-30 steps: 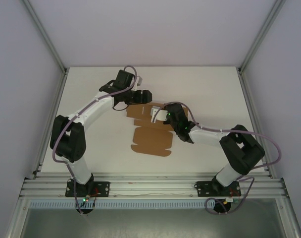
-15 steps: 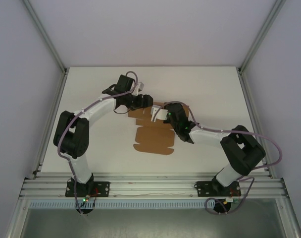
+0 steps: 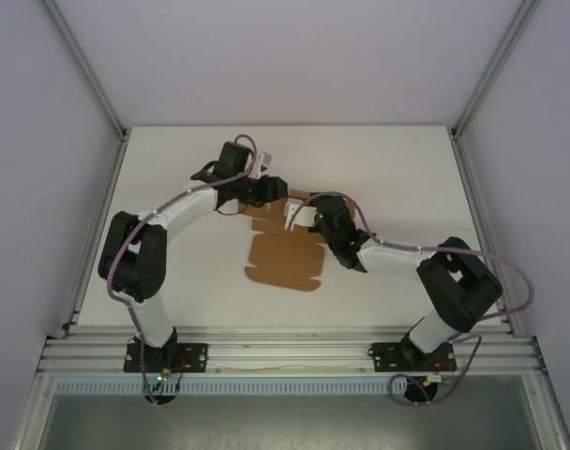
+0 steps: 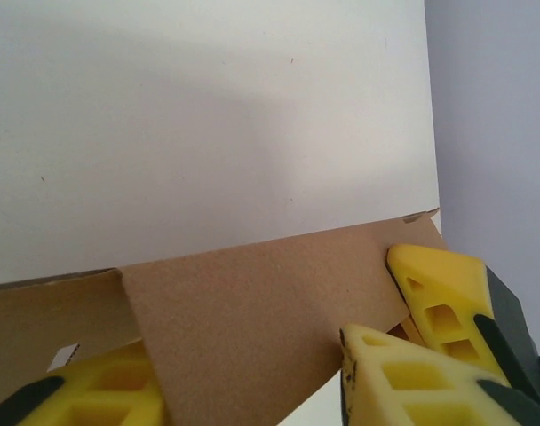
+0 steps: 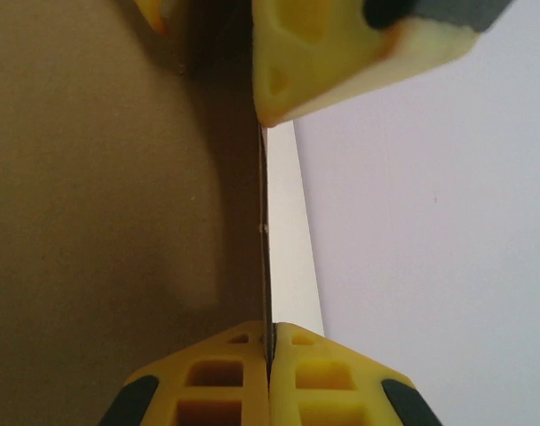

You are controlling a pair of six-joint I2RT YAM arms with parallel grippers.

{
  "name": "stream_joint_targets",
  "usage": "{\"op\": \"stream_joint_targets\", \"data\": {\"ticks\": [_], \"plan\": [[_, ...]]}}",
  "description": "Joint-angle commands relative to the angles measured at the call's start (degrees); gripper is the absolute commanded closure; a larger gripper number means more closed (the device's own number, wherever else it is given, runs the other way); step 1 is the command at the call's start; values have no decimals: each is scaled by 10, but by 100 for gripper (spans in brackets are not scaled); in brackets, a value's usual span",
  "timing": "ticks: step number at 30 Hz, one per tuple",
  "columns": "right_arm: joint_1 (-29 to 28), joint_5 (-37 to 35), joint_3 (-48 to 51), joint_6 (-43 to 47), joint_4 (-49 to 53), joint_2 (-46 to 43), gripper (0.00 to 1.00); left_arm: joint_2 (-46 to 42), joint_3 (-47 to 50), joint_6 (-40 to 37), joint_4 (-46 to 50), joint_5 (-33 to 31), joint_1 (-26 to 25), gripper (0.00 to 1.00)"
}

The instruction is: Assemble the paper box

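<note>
The right end effector [image 5: 268, 351] pinches the paper box [image 3: 285, 264] edge, while the left end effector [image 4: 239, 383], half spread around a flap, probably needs to squeeze and fold next.

The paper box [image 3: 285, 262] is held up above the counter [image 3: 397, 178]. The left end effector [image 3: 277, 191] is sitting at the far edge of the paper box, toward its left side. The right end effector [image 3: 293, 214] is sitting at that same far edge, just to the right, pinching a raised flap.
</note>
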State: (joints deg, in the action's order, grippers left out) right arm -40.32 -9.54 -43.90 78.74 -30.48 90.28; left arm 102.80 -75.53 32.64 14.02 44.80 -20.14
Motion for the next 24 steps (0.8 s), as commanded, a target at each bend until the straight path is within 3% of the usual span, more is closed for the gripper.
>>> {"op": "stream_joint_targets", "data": {"ticks": [1,3,7,14,15,17,21,23,24], "plan": [[-14,12,2,2,-24,-11,100,-13,10,15,-30,9,-7,63],[-15,11,2,-1,-18,-14,100,-17,13,15,-35,10,-7,64],[-15,7,2,-3,-16,-16,100,-36,23,6,-35,-9,-6,78],[-15,-9,-4,-15,0,-21,100,-85,63,-27,-46,-51,-5,78],[-15,-9,-3,-17,2,-23,100,-92,65,-36,-37,-59,-5,72],[-15,-14,-4,-25,6,-31,100,-108,74,-56,-14,-77,-4,43],[-16,-30,-2,-32,18,-46,100,-174,131,-90,7,-163,-1,19],[-15,-37,-1,-32,27,-53,100,-220,179,-94,3,-209,14,0],[-16,-40,0,-32,31,-57,100,-241,202,-93,0,-223,26,0]]}}
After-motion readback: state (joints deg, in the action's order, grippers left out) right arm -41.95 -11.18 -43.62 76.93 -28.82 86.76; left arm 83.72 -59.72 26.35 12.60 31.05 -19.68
